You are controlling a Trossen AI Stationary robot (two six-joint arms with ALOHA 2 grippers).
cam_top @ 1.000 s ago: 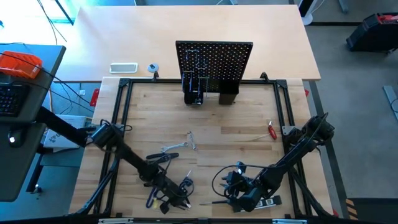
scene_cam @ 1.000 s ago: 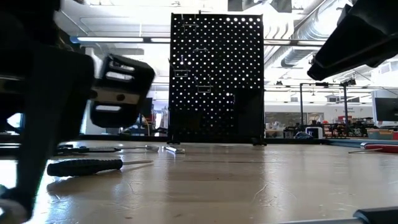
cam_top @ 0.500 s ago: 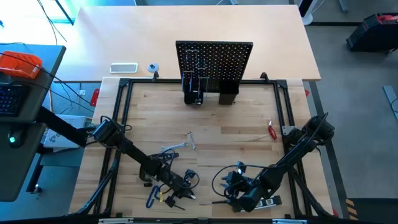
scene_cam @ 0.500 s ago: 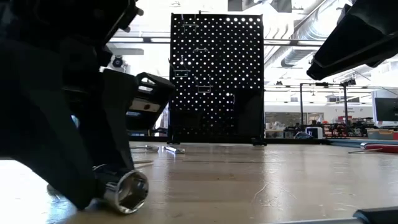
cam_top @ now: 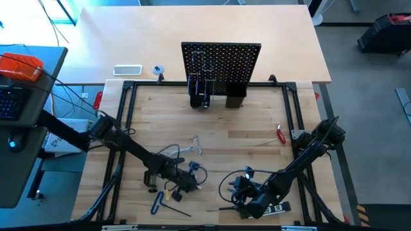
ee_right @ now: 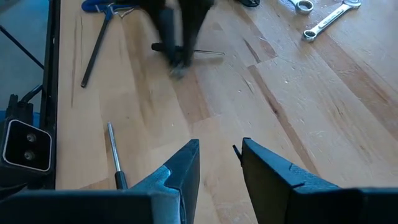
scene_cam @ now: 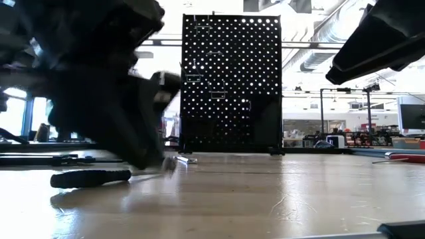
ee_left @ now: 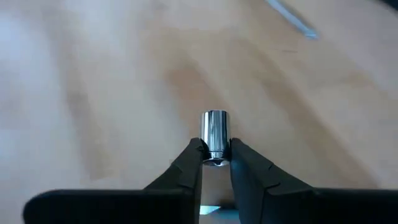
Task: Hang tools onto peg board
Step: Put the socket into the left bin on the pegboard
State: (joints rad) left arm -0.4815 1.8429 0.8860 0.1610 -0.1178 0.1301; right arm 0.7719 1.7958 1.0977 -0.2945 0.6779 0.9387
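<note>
Peg board [cam_top: 221,64] beyond scattered tools [cam_top: 185,151]

The peg board [cam_top: 221,66] stands at the far edge of the table [cam_top: 257,141], in the middle, with two holder boxes [cam_top: 217,94] before its base. The wrenches [cam_top: 186,149] lie near the table's middle, and the left gripper [cam_top: 185,183] is before them, with a hex key [cam_top: 156,203] to its left. The right gripper [cam_top: 247,204] is at the near edge, well apart to the right.

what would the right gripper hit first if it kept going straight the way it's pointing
Probably nothing at once: the right gripper, jaws open, faces bare table. Farther along that line is the left gripper; depth is unclear.
</note>
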